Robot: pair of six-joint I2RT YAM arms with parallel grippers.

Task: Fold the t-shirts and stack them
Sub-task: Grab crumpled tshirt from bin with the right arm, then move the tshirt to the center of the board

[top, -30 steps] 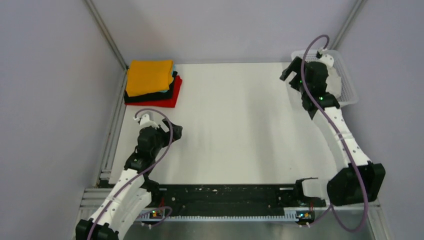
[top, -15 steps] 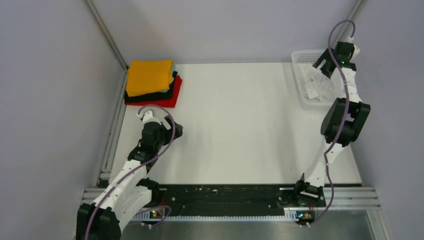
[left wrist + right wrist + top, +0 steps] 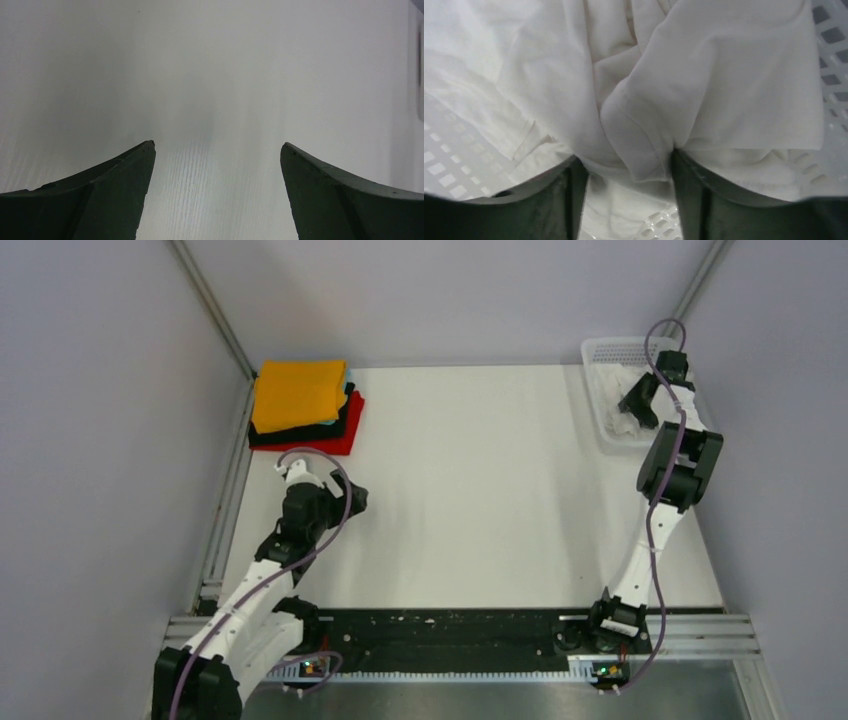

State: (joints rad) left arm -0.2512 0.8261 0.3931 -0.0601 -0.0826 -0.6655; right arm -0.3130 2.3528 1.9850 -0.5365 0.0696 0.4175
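A wrinkled white t-shirt (image 3: 724, 75) lies bunched in the white lattice basket (image 3: 598, 348) at the table's far right. My right gripper (image 3: 624, 160) reaches down into the basket (image 3: 831, 55). Its jaws stand partly closed with a fold of the shirt between them, and the tips are buried in cloth. From above, that gripper (image 3: 632, 405) sits over the shirt (image 3: 615, 418). Folded t-shirts (image 3: 300, 405) are stacked at the far left, orange on top, red at the bottom. My left gripper (image 3: 217, 145) hovers open over bare table (image 3: 215, 75), below the stack (image 3: 352, 502).
Metal frame rails run along the table's left edge (image 3: 222, 510) and near edge (image 3: 450, 625). Grey walls close in on three sides. The right arm's elbow (image 3: 680, 470) stands raised just in front of the basket.
The right arm swung out over the basket and dropped into it, and its jaws narrowed around the white cloth. The left arm barely shifted and stayed open.
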